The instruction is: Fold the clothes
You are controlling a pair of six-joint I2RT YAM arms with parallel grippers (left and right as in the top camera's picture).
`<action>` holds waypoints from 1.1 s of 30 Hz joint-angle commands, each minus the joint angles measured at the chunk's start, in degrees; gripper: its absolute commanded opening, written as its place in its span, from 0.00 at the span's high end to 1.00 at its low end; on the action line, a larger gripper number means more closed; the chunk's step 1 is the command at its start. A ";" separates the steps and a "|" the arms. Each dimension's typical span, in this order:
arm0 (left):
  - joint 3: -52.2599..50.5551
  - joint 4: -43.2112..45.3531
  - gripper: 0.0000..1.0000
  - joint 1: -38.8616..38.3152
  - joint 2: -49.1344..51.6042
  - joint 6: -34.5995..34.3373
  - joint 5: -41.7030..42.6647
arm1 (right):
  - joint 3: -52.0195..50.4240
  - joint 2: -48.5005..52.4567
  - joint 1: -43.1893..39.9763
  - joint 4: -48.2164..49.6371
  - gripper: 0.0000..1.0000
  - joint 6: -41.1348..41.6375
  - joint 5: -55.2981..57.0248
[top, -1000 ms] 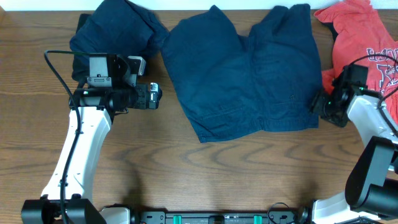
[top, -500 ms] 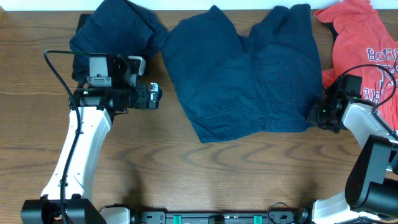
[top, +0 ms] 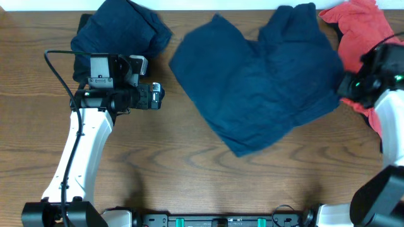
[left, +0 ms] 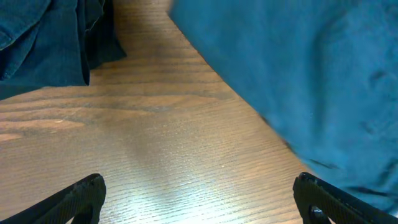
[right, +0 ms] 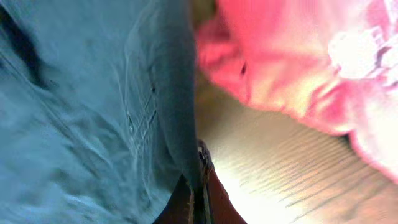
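Note:
The dark navy shorts (top: 265, 82) lie spread mid-table, skewed, with their right edge raised. My right gripper (top: 345, 89) is shut on that edge; in the right wrist view the fabric fold (right: 180, 118) runs straight down into the closed jaws of the right gripper (right: 200, 190). A red-orange T-shirt (top: 360, 22) is bunched at the back right, just behind the held edge, and fills the upper right of the wrist view (right: 298, 68). My left gripper (top: 158, 96) hovers open over bare wood left of the shorts (left: 311, 81), nothing between its fingertips (left: 84, 194).
A second navy garment (top: 117, 31) lies crumpled at the back left, behind the left arm, and shows in the left wrist view as a navy pile (left: 43, 43). Bare wooden table (top: 189, 176) runs along the front.
My right gripper closed on the shorts' right edge and pulled it up and to the right. The shorts swung round and slid rightward. The left arm has not moved.

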 commanded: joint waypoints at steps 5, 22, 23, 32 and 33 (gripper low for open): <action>0.70 0.87 0.02 -0.13 0.37 -0.52 -0.46 | 4.07 -0.57 -5.33 1.70 0.99 -3.04 5.01; 0.70 7.26 0.02 -6.86 9.57 1.27 2.71 | 13.11 1.55 -13.49 1.46 0.01 -5.25 -9.79; 0.70 8.90 0.02 -8.09 10.93 1.29 2.75 | 14.14 1.53 -12.46 0.35 0.01 -5.66 -10.78; 0.83 19.56 0.03 -17.62 21.18 3.15 -2.95 | 15.41 1.57 -3.37 -3.89 0.01 -8.35 -11.50; 0.96 20.35 0.03 -18.45 22.01 3.15 -3.87 | 15.41 1.57 -2.80 -4.07 0.01 -8.35 -11.50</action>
